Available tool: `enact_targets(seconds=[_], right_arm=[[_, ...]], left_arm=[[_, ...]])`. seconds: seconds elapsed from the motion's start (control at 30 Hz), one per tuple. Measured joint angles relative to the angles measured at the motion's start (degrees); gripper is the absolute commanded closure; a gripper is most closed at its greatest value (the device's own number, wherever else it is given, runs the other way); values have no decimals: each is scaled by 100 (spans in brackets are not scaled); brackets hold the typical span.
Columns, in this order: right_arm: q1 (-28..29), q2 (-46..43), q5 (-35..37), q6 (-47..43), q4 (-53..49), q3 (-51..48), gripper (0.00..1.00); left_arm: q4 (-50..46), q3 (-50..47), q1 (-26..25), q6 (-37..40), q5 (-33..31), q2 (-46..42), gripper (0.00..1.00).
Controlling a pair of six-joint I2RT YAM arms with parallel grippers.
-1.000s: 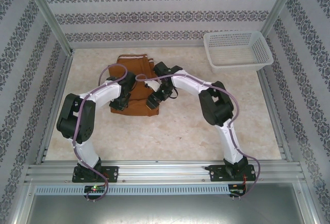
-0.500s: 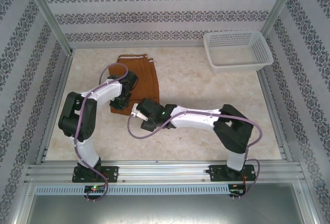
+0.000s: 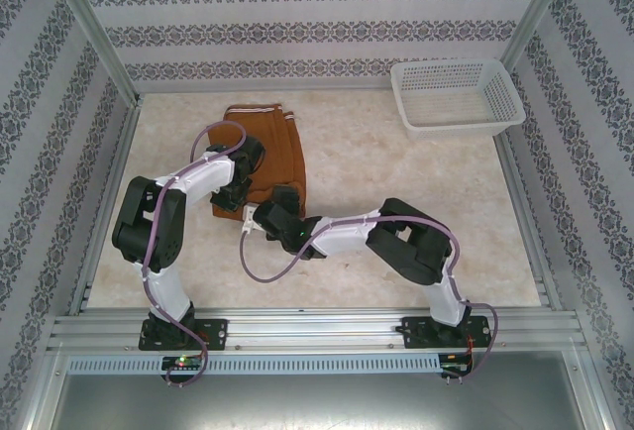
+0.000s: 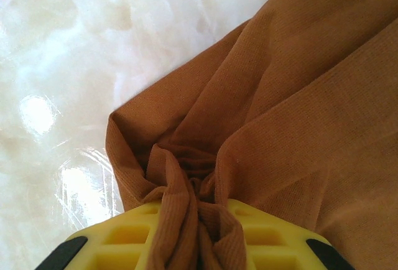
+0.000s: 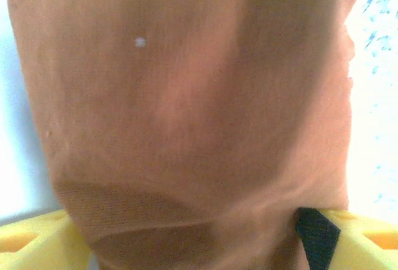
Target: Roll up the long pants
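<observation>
Pale marbled table (image 3: 396, 172), two things lying on it

The rust-brown long pants (image 3: 277, 145) lie folded into a narrow stack left of centre (the near end bunched and creased), and a white lattice basket (image 3: 461, 125) stands well apart in the far right corner.

A robotics lab booth dressed like a home: aluminium rail (image 3: 317, 329), patterned wallpaper panels (image 3: 317, 14), marble-look desk (image 3: 396, 162), white basket (image 3: 456, 123).

You have nothing to read here: no legible lettering, label, brand, number or sign on the long pants (image 3: 277, 148) or anywhere around them.
</observation>
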Motion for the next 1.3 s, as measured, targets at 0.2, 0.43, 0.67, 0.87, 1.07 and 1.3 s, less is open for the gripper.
enact_targets(seconds=[0.2, 0.43, 0.67, 0.87, 1.07, 1.3], right_arm=[[-85, 442, 63, -442, 579, 197, 80], [-439, 472, -780, 76, -232, 658, 100], [-966, 461, -1744, 938, -1985, 1589, 100], [-1375, 461, -2855, 1615, -3689, 2656, 100], [-1659, 501, -3877, 2118, -5163, 3622, 100], [-1825, 907, -4809, 2424, -6404, 4533, 100]], left_arm=[[98, -42, 22, 28, -90, -13, 100], [219, -125, 46, 205, -164, -236, 0], [-81, 212, 20, 424, -271, -656, 0], [-103, 260, -2, 459, -271, -1309, 0], [-81, 151, -68, 442, -282, -1545, 0], [-11, 72, -374, 254, -452, -1543, 0]])
